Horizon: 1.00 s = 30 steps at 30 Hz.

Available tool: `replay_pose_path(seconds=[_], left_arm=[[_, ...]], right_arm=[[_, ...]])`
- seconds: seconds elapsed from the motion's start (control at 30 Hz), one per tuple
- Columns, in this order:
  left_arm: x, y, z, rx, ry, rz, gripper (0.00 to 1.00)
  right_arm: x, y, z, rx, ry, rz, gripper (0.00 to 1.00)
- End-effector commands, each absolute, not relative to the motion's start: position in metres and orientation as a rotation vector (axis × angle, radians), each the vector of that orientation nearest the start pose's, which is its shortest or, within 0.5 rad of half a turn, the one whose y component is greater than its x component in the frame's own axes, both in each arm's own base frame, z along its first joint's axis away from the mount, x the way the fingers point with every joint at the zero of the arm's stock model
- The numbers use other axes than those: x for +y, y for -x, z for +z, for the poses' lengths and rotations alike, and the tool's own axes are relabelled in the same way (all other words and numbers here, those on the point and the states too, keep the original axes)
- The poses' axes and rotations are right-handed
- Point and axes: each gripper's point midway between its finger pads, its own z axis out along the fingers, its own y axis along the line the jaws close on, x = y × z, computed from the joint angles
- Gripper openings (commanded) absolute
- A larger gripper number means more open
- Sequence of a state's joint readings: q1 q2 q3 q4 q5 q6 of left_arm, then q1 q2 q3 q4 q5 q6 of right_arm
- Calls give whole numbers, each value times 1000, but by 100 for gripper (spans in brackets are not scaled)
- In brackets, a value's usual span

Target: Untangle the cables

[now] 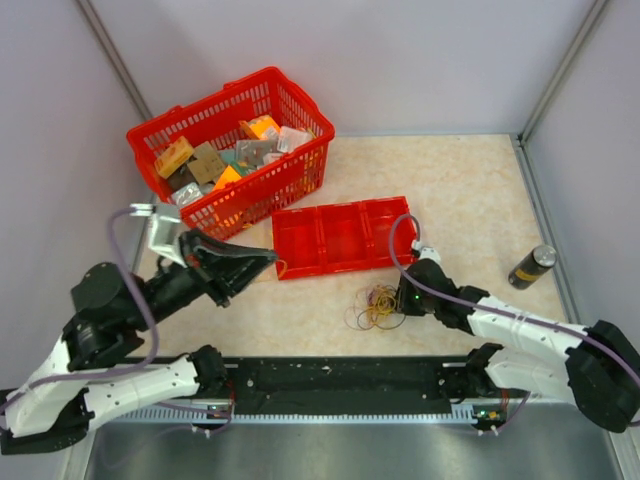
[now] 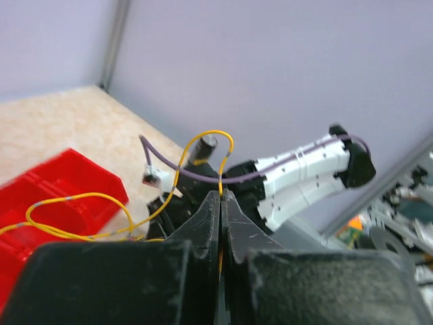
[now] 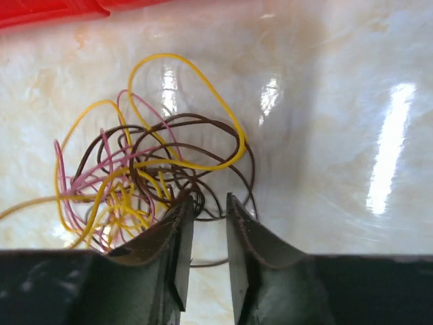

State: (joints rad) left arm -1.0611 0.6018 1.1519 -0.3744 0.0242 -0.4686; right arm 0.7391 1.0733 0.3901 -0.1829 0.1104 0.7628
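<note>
The cables [image 1: 378,305] lie as one loose tangle of yellow, dark brown and pink wires on the table in front of the red tray [image 1: 345,235]. In the right wrist view the tangle [image 3: 149,176] sits just ahead and left of my right gripper [image 3: 210,203], which is open and low over the table, with brown strands crossing the gap between its jaws. My left gripper [image 1: 270,258] is raised near the tray's left end. In the left wrist view it [image 2: 221,198] is shut on a thin yellow wire [image 2: 206,134] that loops above the fingertips and trails left toward the tray [image 2: 61,183].
A red basket [image 1: 262,178] full of small packets stands at the back left. A dark can [image 1: 532,266] stands at the right near the wall. Grey walls close the table at the back and both sides. A black rail [image 1: 340,380] runs along the near edge.
</note>
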Motion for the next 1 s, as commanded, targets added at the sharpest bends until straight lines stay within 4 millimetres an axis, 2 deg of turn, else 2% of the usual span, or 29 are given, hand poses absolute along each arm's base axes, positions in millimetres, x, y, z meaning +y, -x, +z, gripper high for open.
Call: replay_pose_path(seconds=[0.0, 0.07, 0.13, 0.2, 0.27, 0.33, 0.4, 0.5, 0.57, 0.6, 0.7, 0.83, 0.97], left_arm=[[-186, -119, 441, 1505, -251, -1143, 0], [-189, -133, 419, 1592, -208, -1075, 0], [-192, -148, 401, 1661, -146, -1000, 0], [-202, -161, 387, 1697, -128, -947, 0], [-221, -170, 377, 1708, -189, -911, 0], [-242, -182, 367, 1733, -260, -885, 0], [-255, -202, 349, 1821, -227, -862, 0], [-249, -242, 314, 1909, -73, -773, 0], [-244, -262, 291, 1864, -33, -699, 0], [-242, -267, 281, 1838, -28, -677, 0], [-235, -289, 266, 1768, 53, -678, 0], [-230, -312, 227, 1883, 175, -656, 0], [-232, -326, 208, 1919, 240, -706, 0]], right_arm=[[176, -197, 60, 2430, 123, 428, 40], [180, -195, 76, 2413, 170, 471, 56], [188, -192, 92, 2376, 212, 543, 64], [197, -189, 106, 2347, 241, 621, 64], [201, -187, 114, 2331, 239, 666, 64], [202, -186, 117, 2326, 215, 683, 64], [202, -185, 121, 2317, 201, 696, 63], [198, -180, 125, 2303, 187, 715, 63], [194, -178, 127, 2282, 173, 719, 63], [192, -178, 129, 2272, 167, 717, 63], [186, -176, 135, 2255, 164, 707, 62], [181, -175, 136, 2253, 163, 689, 62], [182, -175, 134, 2263, 160, 682, 62]])
